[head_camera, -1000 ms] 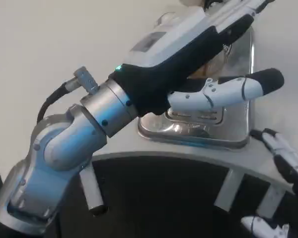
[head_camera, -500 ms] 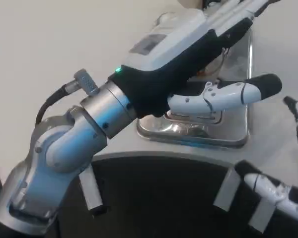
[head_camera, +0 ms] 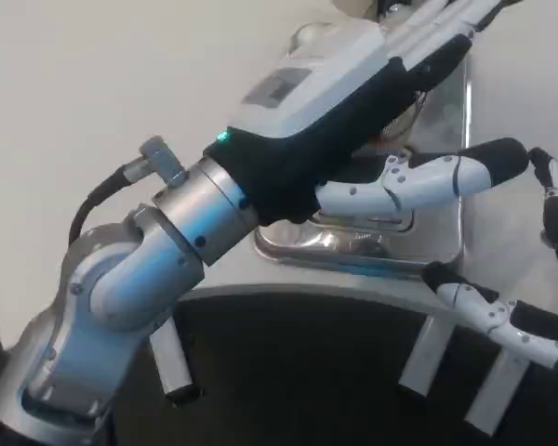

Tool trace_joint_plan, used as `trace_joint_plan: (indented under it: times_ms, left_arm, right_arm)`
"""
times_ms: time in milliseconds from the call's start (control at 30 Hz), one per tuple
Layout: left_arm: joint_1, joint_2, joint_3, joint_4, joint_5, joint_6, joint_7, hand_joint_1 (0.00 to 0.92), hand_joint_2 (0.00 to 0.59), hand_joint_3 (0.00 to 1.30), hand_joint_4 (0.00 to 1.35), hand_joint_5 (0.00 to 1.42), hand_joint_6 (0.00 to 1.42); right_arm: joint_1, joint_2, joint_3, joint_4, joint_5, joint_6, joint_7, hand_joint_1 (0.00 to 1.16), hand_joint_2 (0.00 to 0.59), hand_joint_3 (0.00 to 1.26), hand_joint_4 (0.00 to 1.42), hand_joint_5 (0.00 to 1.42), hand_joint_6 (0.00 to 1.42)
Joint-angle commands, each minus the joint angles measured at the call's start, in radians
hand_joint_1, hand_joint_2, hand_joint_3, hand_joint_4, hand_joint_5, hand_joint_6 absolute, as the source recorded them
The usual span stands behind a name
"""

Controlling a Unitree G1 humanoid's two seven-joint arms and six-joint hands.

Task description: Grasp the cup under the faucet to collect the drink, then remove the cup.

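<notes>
My left hand (head_camera: 353, 93) reaches far over the metal drip tray (head_camera: 437, 253) toward the top right, white back up, fingers stretched straight and running out of the picture's top. Its thumb (head_camera: 428, 177) sticks out to the right, apart from the fingers. A small clear, brownish patch (head_camera: 407, 119) shows between palm and thumb; it may be the cup, mostly hidden under the hand. My right hand (head_camera: 530, 325) hovers at the right edge beside the tray, fingers spread, holding nothing.
The silver left forearm (head_camera: 167, 251) rises from the lower left corner of the picture. The white table's curved front edge (head_camera: 288, 290) runs just below the tray, with dark space beneath it. Bare white table lies to the left.
My right hand has risen from the lower right corner and come closer to the tray's right side. The left hand has stayed over the tray, barely shifting.
</notes>
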Motion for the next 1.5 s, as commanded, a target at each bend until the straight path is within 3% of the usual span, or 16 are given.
trace_joint_plan:
  times_ms: [33,267,633,767,1033,1200,1367,1500]
  left_arm:
    - [0.048,0.006,-0.013,0.003,0.024,0.026,-0.027,0.0,0.238,0.0,0.0,0.0,0.0]
    - [0.058,0.0,-0.006,-0.003,0.033,0.031,-0.021,0.0,0.239,0.0,0.0,0.0,0.0]
    - [0.072,-0.006,0.007,0.002,0.024,0.036,-0.007,0.0,0.239,0.0,0.0,0.0,0.0]
    - [0.104,-0.056,0.052,0.022,-0.05,0.058,0.032,0.0,0.242,0.0,0.0,0.0,0.0]
    - [0.189,-0.206,0.173,0.113,-0.271,0.116,0.131,0.0,0.239,0.0,0.0,0.0,0.0]
    - [0.228,-0.272,0.245,0.163,-0.357,0.138,0.186,0.0,0.235,0.0,0.0,0.0,0.0]
    - [0.252,-0.315,0.302,0.182,-0.435,0.174,0.209,0.0,0.231,0.0,0.0,0.0,0.0]
    - [0.252,-0.304,0.318,0.175,-0.428,0.117,0.209,0.0,0.23,0.0,0.0,0.0,0.0]
  right_arm:
    - [-0.04,0.021,0.021,0.052,0.01,0.022,-0.047,0.67,0.237,0.0,0.0,0.0,0.11]
    - [-0.116,0.026,0.046,0.111,0.01,0.045,-0.079,0.67,0.248,0.0,0.0,0.0,0.11]
    - [-0.158,0.019,0.056,0.156,0.022,0.051,-0.102,0.68,0.262,0.0,0.0,0.0,0.11]
    - [-0.174,0.014,0.052,0.171,0.03,0.053,-0.104,0.68,0.278,0.0,0.0,0.0,0.11]
    - [-0.187,0.001,0.057,0.18,0.043,0.056,-0.106,0.69,0.284,0.0,0.0,0.0,0.11]
    - [-0.199,-0.006,0.056,0.194,0.059,0.056,-0.107,0.67,0.278,0.0,0.0,0.0,0.11]
    - [-0.225,-0.012,0.065,0.216,0.074,0.058,-0.107,0.64,0.284,0.0,0.0,0.0,0.11]
    - [-0.234,-0.015,0.075,0.222,0.074,0.062,-0.111,0.65,0.271,0.0,0.0,0.0,0.11]
